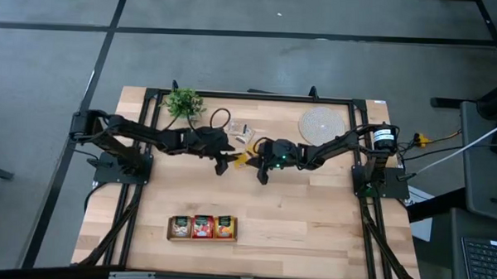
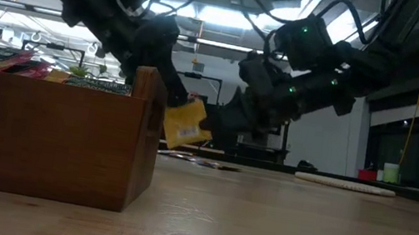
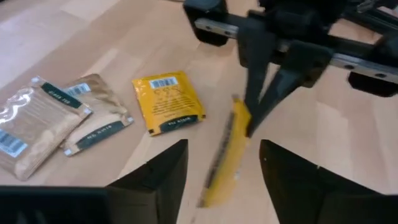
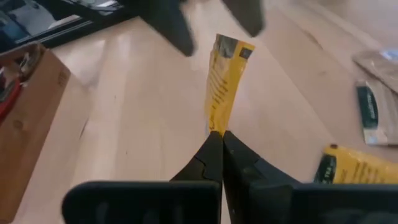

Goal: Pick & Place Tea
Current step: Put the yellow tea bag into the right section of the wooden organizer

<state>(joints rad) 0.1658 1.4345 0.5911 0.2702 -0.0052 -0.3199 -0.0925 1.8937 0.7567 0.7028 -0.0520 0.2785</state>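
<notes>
Yellow sachet (image 4: 225, 81) clamped in right end effector (image 4: 217, 134); left end effector (image 3: 221, 165) apart.

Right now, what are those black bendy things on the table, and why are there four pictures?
Those are two robot arms. Each ends in a gripper with two fingers, like a pincer. One picture looks down from above, one looks across the table top, and two come from little cameras on the arms' wrists.

The right gripper is pinched shut on a yellow tea packet and holds it up in the air. The left gripper is open, right next to that packet.

On the wooden table lie more tea packets: another yellow one and two brownish ones. Near the front edge stands a wooden tray with packets sorted inside. At the back are a small green plant and a round mat.
</notes>
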